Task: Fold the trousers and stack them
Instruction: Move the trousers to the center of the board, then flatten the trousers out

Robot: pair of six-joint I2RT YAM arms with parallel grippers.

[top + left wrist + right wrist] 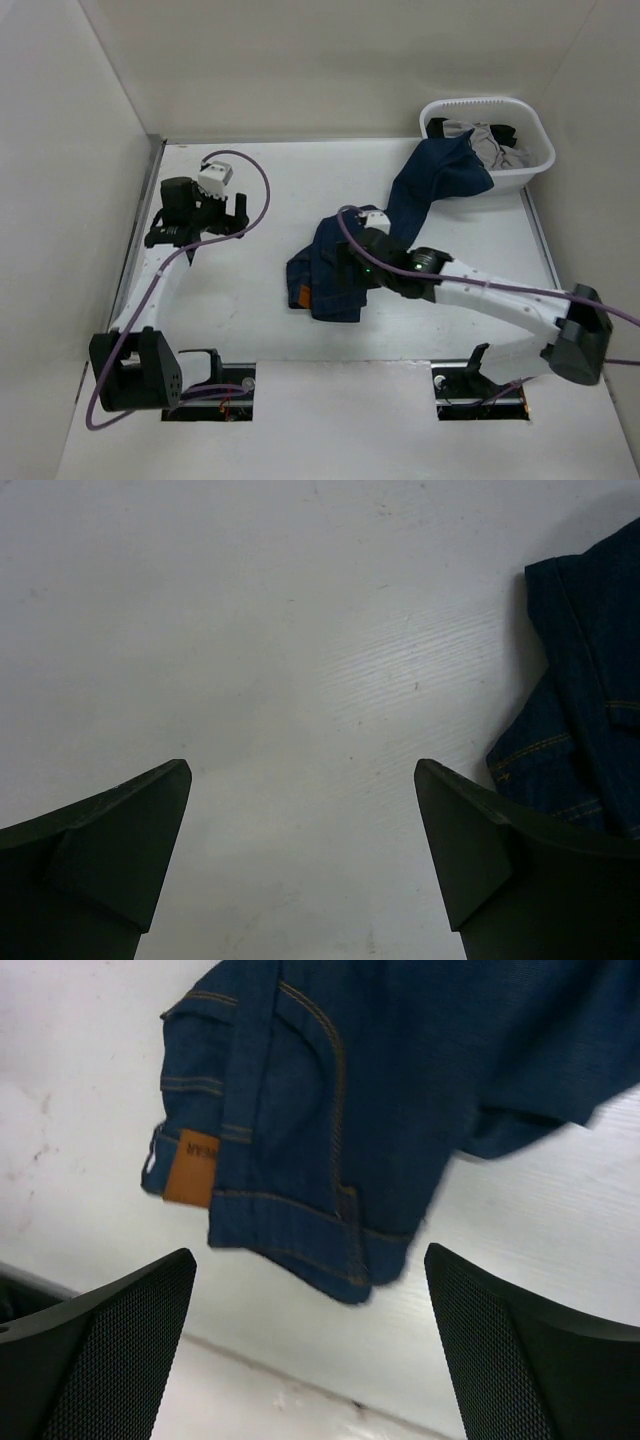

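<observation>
The dark navy jeans (pixel 400 220) lie stretched from the white basket (pixel 534 170) down to the table's middle, waist end bunched at the lower left with a tan patch (pixel 301 297). My right gripper (pixel 350 262) hovers open over the waist end; in the right wrist view the waistband (pixel 300 1160) and tan patch (pixel 190 1167) lie just beyond its empty fingers (pixel 130 1350). My left gripper (pixel 232 212) is open and empty over bare table at the left; in its wrist view the jeans' edge (pixel 590 700) shows at the right.
The white basket at the back right holds grey and black garments (pixel 492 140). White walls enclose the table on three sides. Two slots with arm mounts (pixel 210 385) sit at the near edge.
</observation>
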